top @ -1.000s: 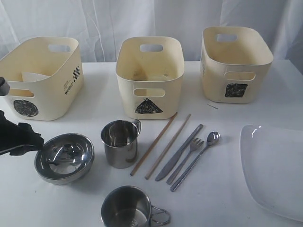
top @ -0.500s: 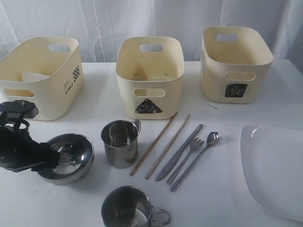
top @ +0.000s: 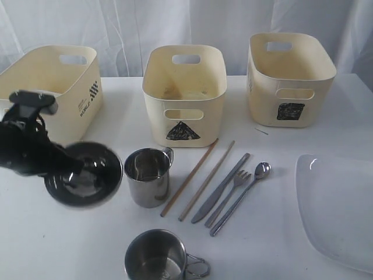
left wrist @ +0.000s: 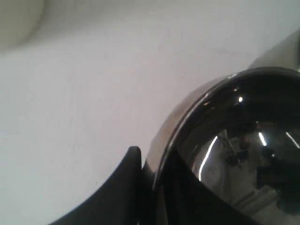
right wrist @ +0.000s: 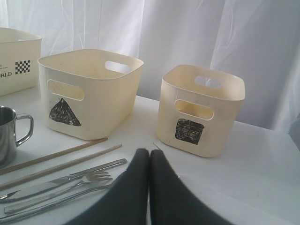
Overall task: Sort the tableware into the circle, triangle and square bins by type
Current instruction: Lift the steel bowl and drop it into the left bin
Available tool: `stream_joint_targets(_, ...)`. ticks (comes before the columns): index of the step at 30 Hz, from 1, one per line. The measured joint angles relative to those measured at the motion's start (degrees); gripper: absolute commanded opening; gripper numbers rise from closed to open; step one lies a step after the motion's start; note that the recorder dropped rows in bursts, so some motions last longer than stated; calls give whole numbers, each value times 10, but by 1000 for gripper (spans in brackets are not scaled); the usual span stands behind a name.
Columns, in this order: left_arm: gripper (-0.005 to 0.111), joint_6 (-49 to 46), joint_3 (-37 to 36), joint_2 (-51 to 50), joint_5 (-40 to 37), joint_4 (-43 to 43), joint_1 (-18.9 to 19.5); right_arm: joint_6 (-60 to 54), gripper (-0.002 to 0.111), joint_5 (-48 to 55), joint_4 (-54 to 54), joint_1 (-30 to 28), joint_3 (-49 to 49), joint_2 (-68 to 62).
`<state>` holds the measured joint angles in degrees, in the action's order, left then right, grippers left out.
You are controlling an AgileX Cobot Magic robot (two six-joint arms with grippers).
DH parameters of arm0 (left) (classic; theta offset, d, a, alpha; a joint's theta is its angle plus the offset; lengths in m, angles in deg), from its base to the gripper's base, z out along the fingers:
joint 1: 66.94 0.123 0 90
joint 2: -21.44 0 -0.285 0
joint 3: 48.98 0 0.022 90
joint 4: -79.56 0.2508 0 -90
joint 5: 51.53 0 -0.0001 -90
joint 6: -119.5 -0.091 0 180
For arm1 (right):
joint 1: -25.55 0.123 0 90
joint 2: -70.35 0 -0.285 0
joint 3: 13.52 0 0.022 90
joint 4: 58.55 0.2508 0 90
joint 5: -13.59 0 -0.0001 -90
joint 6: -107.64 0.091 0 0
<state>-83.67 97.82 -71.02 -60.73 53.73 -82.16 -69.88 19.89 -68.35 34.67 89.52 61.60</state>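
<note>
Since a moment ago, the left hand [left wrist: 153, 173] has shut on the steel bowl [top: 87, 175] and picked it up, so the bowl now looks lifted off the counter [top: 262, 233] and tipped, with its open side showing dark. It hangs on the near left, just beside the mug [top: 148, 175] and in front of the left bin [top: 81, 81]. The hand's two fingers are clamped on the thin rim, one outside and one inside. The bowl is hard steel, so I think it will not bend or break, and it is likely light. But it is smooth and shiny, so it could slip or swing in such a small pinch. The rim is the only good place to hold it, because the round side gives nothing to grab. Moving slowly and keeping it low over the bin seems wise. The right hand [right wrist: 149, 187] is pressed together and holds nothing, on the right of the counter.
</note>
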Motion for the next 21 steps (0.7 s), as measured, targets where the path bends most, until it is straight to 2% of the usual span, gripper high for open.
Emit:
stream_joint_targets(5, 0, 2, 93, 66, -31, 18, 18, 0, 0, 0, 0, 0, 0, 0)
stream_joint_targets(11, 0, 5, 218, 65, -38, 23, 82, 0, 0, 0, 0, 0, 0, 0)
stream_joint_targets(17, 0, 8, 341, -40, -39, 23, 154, 0, 0, 0, 0, 0, 0, 0)
stream_joint_targets(21, 0, 17, 418, -142, -45, 25, 178, 0, 0, 0, 0, 0, 0, 0)
